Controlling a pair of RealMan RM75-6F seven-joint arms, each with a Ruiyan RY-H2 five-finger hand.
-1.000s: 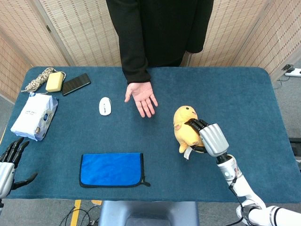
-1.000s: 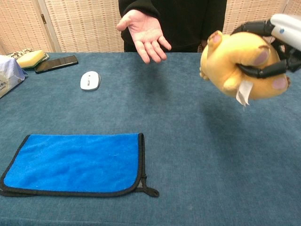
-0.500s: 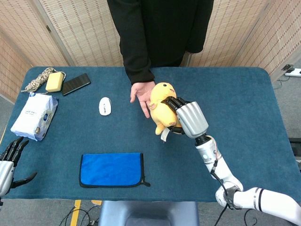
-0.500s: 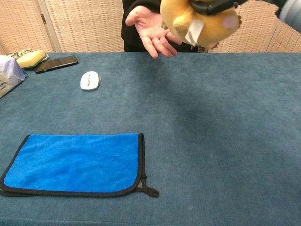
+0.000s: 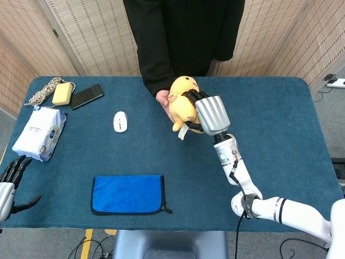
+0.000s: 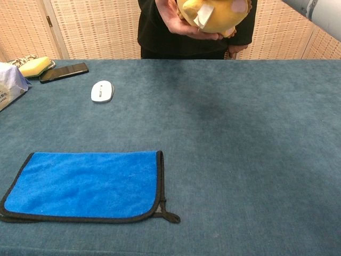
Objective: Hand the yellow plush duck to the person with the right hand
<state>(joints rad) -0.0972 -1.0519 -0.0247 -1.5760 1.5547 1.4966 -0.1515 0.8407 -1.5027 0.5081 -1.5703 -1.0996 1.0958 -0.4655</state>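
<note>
My right hand (image 5: 209, 114) grips the yellow plush duck (image 5: 182, 102) high above the table's far middle, its dark fingers wrapped around the duck's body. The duck lies over the person's upturned palm (image 5: 164, 100), which it mostly hides. In the chest view the duck (image 6: 213, 16) sits at the top edge, resting in the person's fingers (image 6: 178, 24); only a grey piece of my right forearm (image 6: 319, 10) shows there. My left hand (image 5: 9, 181) hangs at the table's near left edge with its fingers apart and nothing in it.
A white mouse (image 5: 120, 121) lies left of the person. A blue cloth (image 5: 128, 193) is spread at the near side. At the far left are a wipes packet (image 5: 39, 133), a black phone (image 5: 87, 96), a yellow sponge (image 5: 63, 93) and a coil of rope (image 5: 43, 90).
My right hand has carried the duck up and leftward, from above the table's right middle onto the person's open palm. The left hand has barely moved.
</note>
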